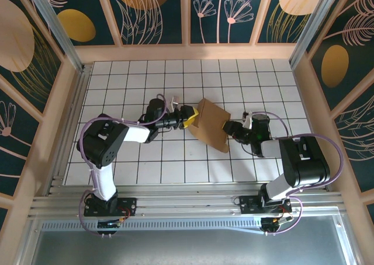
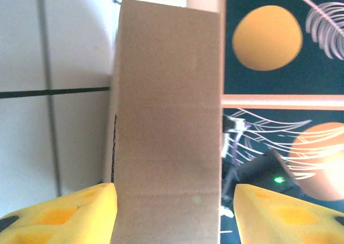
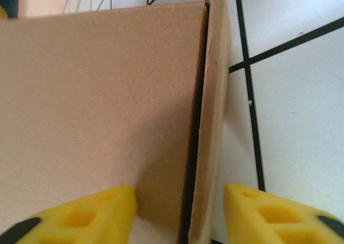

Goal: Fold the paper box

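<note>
The paper box (image 1: pixel 210 128) sits mid-worktop (image 1: pixel 146 160), tilted between my arms. My left pincer (image 1: pixel 189 119) and right pincer (image 1: pixel 229 126) are both about half open, each straddling an edge. I judge it light, thin and easily creased, so I'd grip gently beside a fold line.

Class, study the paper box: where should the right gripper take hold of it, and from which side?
Probably the doubled flap edge of the paper box, approached from the box's right side. That edge is thin and sits between the open jaws of the right gripper, so the fingers can pinch straight across it.
</note>
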Motion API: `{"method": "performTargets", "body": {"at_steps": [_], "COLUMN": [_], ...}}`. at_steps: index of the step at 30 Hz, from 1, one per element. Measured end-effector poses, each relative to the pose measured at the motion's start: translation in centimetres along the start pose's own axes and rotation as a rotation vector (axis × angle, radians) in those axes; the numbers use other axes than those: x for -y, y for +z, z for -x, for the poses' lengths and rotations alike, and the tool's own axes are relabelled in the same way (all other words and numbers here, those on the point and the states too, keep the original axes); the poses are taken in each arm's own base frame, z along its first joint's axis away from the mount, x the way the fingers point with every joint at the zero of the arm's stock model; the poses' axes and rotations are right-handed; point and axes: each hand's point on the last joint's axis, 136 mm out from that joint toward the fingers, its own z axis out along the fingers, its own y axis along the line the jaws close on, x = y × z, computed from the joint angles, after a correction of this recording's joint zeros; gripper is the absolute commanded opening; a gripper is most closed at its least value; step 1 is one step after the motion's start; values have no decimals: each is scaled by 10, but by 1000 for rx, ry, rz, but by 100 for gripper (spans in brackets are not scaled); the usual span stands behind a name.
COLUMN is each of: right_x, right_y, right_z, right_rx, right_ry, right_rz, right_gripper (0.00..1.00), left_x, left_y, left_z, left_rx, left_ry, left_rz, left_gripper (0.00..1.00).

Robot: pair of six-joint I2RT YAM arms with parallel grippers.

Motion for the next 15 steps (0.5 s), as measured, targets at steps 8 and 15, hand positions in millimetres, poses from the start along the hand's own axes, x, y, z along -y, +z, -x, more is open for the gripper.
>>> {"method": "performTargets", "body": {"at_steps": [8, 15], "right_x": [8, 9], "right_y": [0, 2], "right_z": [-4, -8], "right_rx": [-15, -32], "right_ry": [2, 4], "right_rz": [-26, -24], "right_gripper": [55, 50], "left_x": [44, 22], "left_y": [17, 36], "left_z": [-3, -4], "left_rx": [-26, -83], "left_ry": [137, 214], "left_rz": [-44, 93], "left_gripper": [61, 63]}}
